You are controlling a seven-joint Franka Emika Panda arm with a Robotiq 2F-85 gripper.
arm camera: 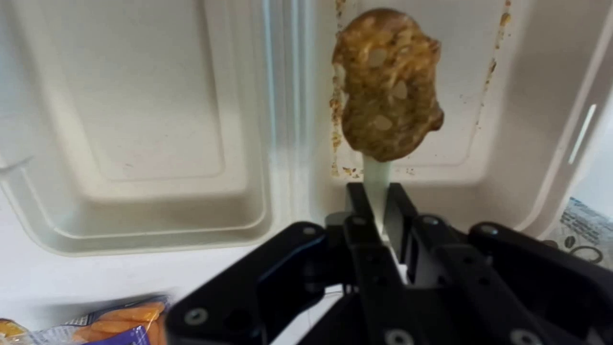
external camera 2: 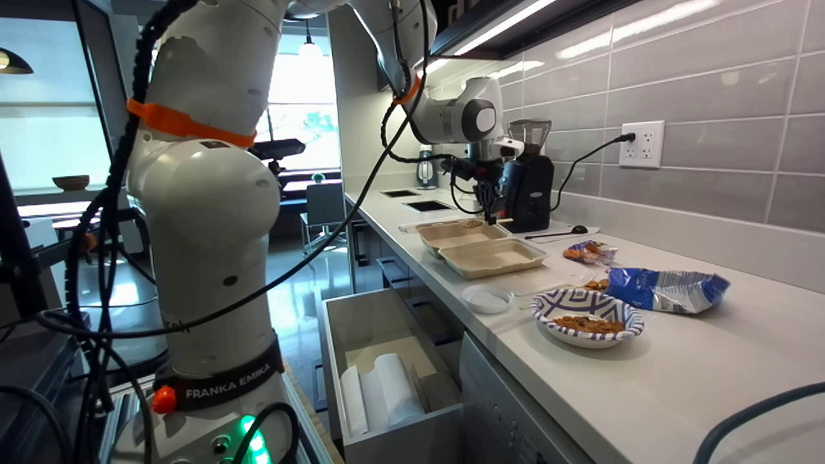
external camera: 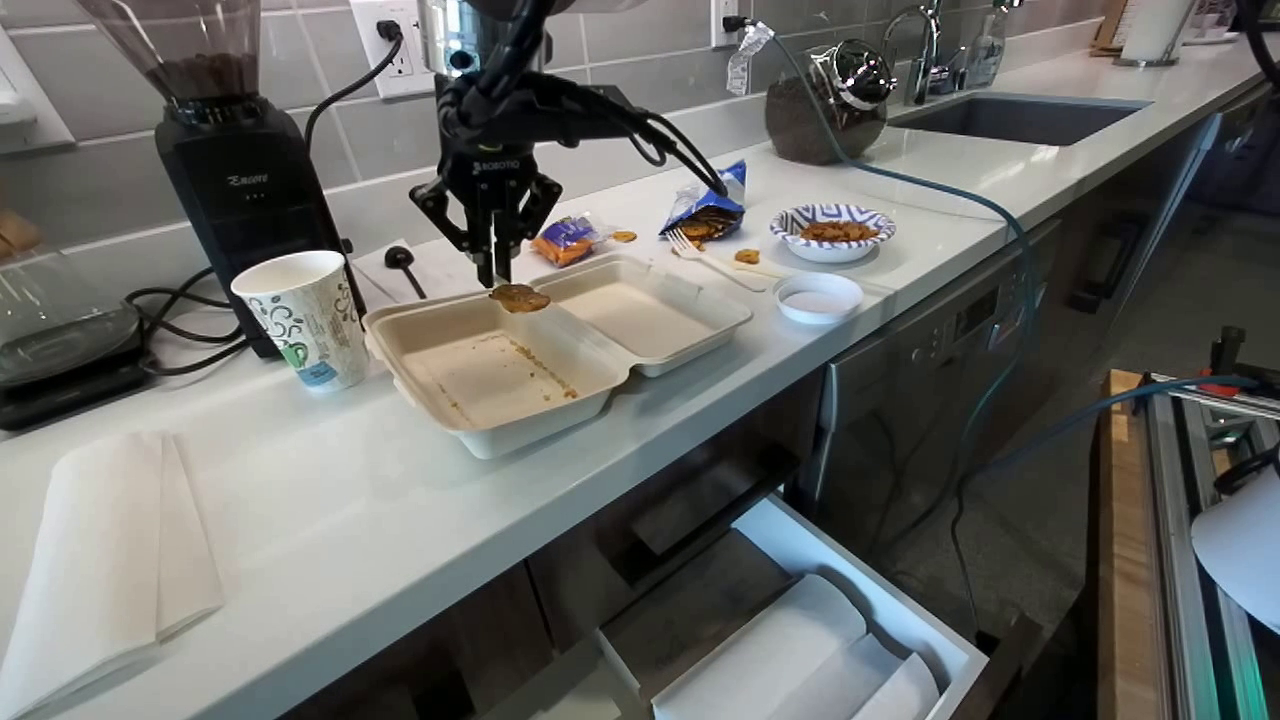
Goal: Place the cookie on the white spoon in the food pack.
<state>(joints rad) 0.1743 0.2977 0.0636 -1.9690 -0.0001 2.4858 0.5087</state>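
Nearest to the camera in the wrist view is the gripper [arm camera: 377, 191]; its fingers [arm camera: 402, 203] stand narrow, holding the handle of the white spoon [arm camera: 377, 170] between them. Below extends a white countertop [external camera: 330, 490], along grey tiles [external camera: 660, 50]. In an exterior view, with the food pack [external camera: 540, 422] as clock centre, the paper cup [external camera: 325, 320] is at nine o'clock, the coffee grinder [external camera: 250, 230] at ten, the patterned bowl [external camera: 830, 252] and, farther, the sink [external camera: 1020, 118] at two, the pulled-out drawer [external camera: 800, 530] at five, the folded paper [external camera: 110, 560] at eight. The cookie [arm camera: 368, 91] lies on the spoon, hiding its end, at twelve o'clock from the fingers in the wrist view, over the crumb-marked half of the food pack. It is thin and golden-brown, with uneven outline, darker specks and three pale spots.
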